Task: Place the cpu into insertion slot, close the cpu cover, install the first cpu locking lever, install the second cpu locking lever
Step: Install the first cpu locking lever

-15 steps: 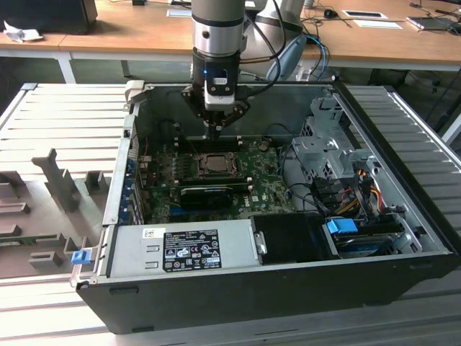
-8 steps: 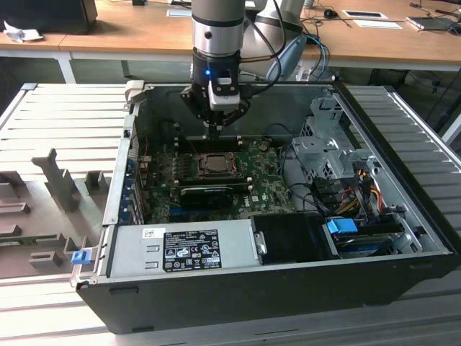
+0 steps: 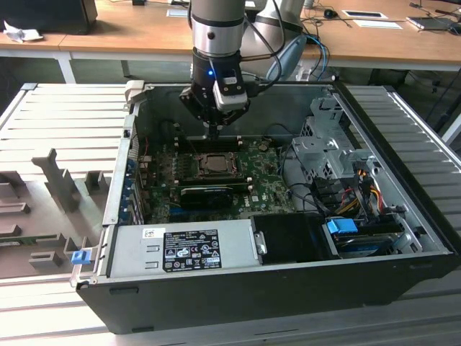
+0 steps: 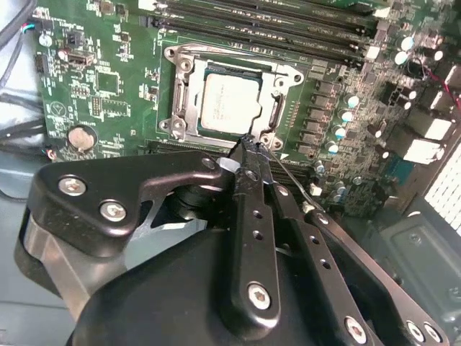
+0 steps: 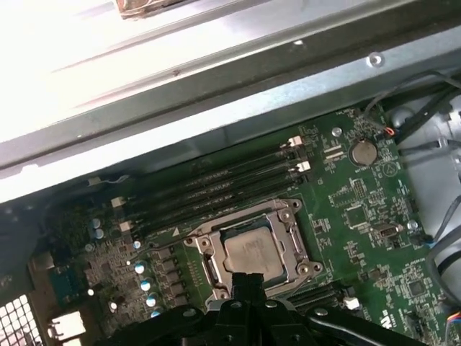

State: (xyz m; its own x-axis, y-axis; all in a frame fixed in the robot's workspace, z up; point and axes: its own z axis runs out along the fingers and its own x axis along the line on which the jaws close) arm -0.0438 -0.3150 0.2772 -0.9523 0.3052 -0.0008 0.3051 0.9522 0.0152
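Note:
The cpu lies flat in the insertion slot, its pale face showing through the window of the cpu cover. That silvery frame is down over the socket. My gripper hangs just above the socket's edge, its black fingertips pressed together with nothing visible between them. A thin metal rod slants up and away from the socket's corner. In the first wrist view the cpu and cover sit right beyond the gripper. In the exterior view the gripper stands over the socket.
The open computer case surrounds the green board. A long black expansion card lies just in front of the socket, memory slots behind it. Cables and a drive cage fill the exterior view's right.

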